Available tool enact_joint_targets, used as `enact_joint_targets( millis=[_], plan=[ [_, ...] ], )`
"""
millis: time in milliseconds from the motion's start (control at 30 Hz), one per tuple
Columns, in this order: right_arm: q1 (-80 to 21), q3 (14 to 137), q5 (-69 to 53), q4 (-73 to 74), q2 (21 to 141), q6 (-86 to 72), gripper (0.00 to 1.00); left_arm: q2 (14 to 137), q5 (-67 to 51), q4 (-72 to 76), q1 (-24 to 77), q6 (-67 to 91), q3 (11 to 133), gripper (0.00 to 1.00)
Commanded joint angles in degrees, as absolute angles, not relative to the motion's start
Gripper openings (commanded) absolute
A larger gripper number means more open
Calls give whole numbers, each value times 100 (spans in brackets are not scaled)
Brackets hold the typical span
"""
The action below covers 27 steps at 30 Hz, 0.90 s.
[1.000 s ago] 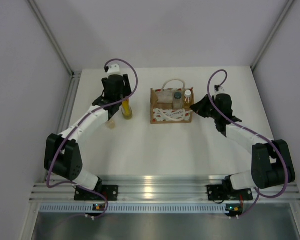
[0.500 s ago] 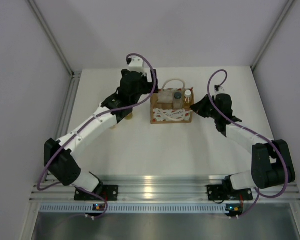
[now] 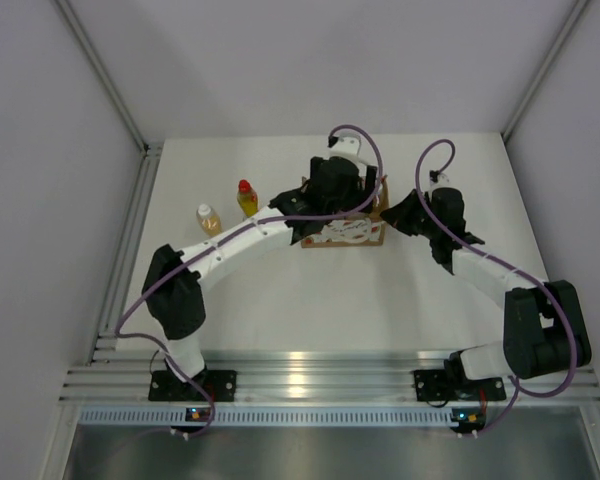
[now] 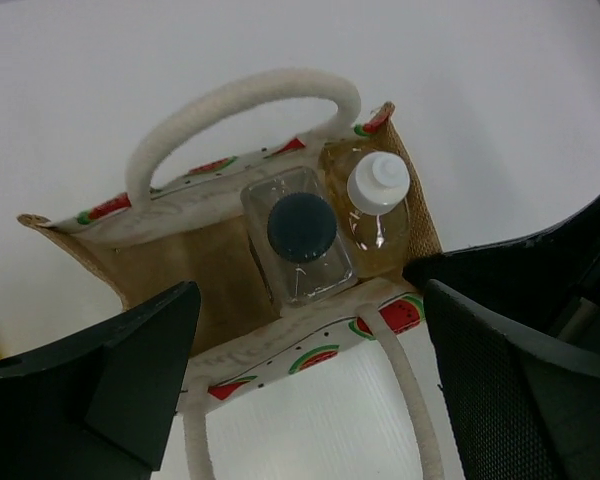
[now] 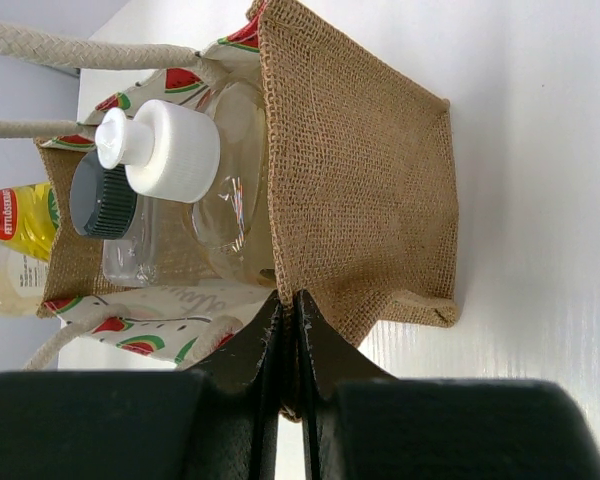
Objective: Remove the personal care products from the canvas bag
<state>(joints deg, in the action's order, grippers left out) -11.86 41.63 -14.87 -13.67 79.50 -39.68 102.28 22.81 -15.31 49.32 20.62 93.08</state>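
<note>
The canvas bag (image 3: 348,232) stands mid-table, its mouth open in the left wrist view (image 4: 160,270). Inside it stand a clear bottle with a dark grey-blue cap (image 4: 300,228) and an amber bottle with a white cap (image 4: 377,185). My left gripper (image 4: 310,400) is open and empty above the bag's near rim; in the top view (image 3: 340,192) it covers the bag's mouth. My right gripper (image 5: 288,325) is shut on the bag's brown side wall (image 5: 360,170). The yellow bottle with a red cap (image 3: 247,198) and another amber bottle (image 3: 208,219) stand on the table to the left.
A pale handle (image 4: 240,100) arches over the bag's far side, and the near handle (image 4: 410,390) hangs between my left fingers. Grey walls close off the table at the back and sides. A metal rail (image 3: 300,385) runs along the near edge.
My left arm let go of the yellow bottle on the left and swung right, open, to above the bag. The right gripper has stayed on the bag's side.
</note>
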Motion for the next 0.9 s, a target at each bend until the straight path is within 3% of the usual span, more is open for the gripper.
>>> enact_joint_targets(
  millis=[0, 867],
  plan=[
    [-1160, 4078, -1468, -984, 7778, -3920, 6, 10388, 2514, -1775, 5010, 2303, 9790, 97],
    [-1160, 4104, -1450, -905, 7699, -3841, 8, 11891, 2971, -2311, 4896, 2513, 10732, 73]
  ],
)
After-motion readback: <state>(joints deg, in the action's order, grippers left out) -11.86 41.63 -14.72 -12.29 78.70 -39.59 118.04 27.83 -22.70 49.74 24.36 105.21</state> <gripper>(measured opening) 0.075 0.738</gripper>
